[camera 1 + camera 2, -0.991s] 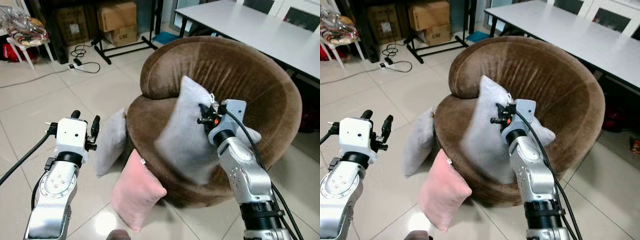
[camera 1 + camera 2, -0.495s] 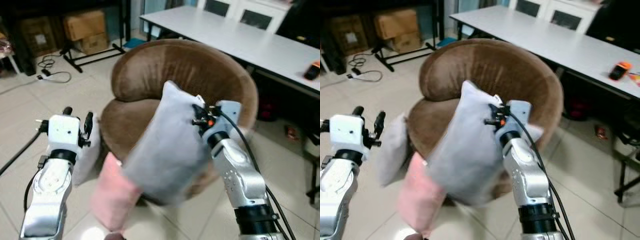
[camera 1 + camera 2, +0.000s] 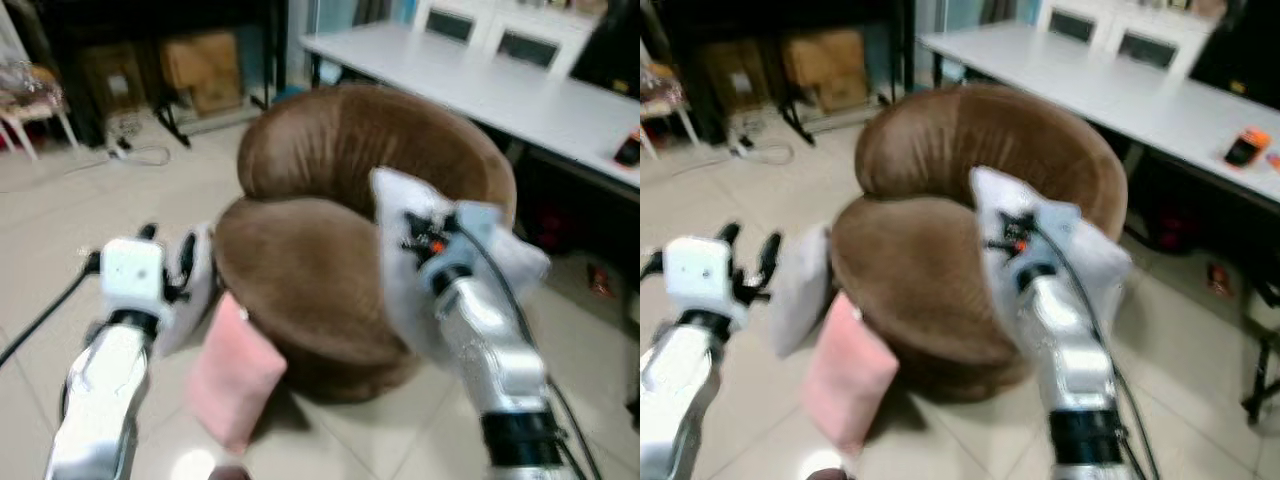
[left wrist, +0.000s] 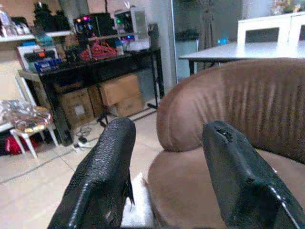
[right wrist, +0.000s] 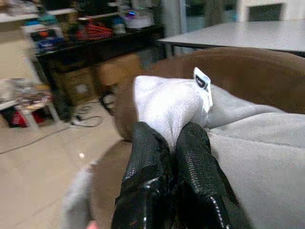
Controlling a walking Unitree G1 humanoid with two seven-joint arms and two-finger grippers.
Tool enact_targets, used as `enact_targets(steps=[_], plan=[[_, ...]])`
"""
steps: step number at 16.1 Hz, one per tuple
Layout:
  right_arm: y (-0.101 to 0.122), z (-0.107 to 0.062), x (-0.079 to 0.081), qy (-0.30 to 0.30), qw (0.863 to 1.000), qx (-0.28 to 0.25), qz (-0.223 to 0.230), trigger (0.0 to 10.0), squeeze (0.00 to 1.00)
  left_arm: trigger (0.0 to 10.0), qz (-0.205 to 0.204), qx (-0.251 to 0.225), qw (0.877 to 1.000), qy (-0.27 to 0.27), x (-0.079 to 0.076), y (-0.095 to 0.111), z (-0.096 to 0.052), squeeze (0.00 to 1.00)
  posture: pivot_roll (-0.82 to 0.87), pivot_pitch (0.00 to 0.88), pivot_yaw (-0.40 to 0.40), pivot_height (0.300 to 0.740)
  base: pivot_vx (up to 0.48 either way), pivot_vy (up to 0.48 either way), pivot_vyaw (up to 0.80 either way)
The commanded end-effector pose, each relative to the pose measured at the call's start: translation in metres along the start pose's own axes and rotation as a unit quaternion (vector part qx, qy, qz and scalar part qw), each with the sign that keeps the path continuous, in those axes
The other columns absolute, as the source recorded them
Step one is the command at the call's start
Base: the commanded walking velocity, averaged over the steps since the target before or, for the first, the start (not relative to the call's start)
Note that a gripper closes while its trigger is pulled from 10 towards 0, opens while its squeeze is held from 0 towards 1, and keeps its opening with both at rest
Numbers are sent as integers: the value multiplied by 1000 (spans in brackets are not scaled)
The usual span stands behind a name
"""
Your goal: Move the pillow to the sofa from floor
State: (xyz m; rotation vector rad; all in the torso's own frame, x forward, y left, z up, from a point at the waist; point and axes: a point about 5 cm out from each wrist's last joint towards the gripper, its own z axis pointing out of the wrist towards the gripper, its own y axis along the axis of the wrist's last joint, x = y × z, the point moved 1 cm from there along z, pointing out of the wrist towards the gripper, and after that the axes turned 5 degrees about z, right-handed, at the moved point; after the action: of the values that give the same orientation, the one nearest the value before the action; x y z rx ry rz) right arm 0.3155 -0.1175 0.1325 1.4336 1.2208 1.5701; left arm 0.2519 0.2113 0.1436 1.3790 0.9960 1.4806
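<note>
Tiled floor [image 3: 60, 230] below, brown sofa [image 3: 330, 200] ahead: right hand [image 5: 167, 143] clamps the grey pillow's [image 5: 257, 152] corner, left hand [image 4: 164, 162] open, so carry well over the seat before releasing.

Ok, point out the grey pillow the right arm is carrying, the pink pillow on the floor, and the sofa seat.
grey pillow [image 5: 167, 102]: right wrist view, pinched corner above the fingers.
pink pillow [image 3: 235, 380]: left eye view, middle of its face.
sofa [image 3: 300, 270]: left eye view, bare brown seat cushion.
</note>
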Motion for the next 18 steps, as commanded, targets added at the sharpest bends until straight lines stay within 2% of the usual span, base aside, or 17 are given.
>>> enact_targets(steps=[1, 8, 18], plan=[[14, 3, -1, -2, 1000, -27, -8, 10000, 0, 10000, -1, -19, 1000, -7, -3, 9, 3, 0, 74, 0, -91, 740, 390, 0, 0], [15, 6, -2, -6, 999, -28, -18, 10000, 0, 10000, 0, -17, 1000, -11, -1, 8, 2, 0, 80, 0, -97, 740, 392, 0, 0], [16, 8, -9, -7, 998, -31, -57, 10000, 0, 10000, 2, -10, 1000, -19, -6, 2, 0, 0, 82, 0, -110, 740, 389, 0, 0]])
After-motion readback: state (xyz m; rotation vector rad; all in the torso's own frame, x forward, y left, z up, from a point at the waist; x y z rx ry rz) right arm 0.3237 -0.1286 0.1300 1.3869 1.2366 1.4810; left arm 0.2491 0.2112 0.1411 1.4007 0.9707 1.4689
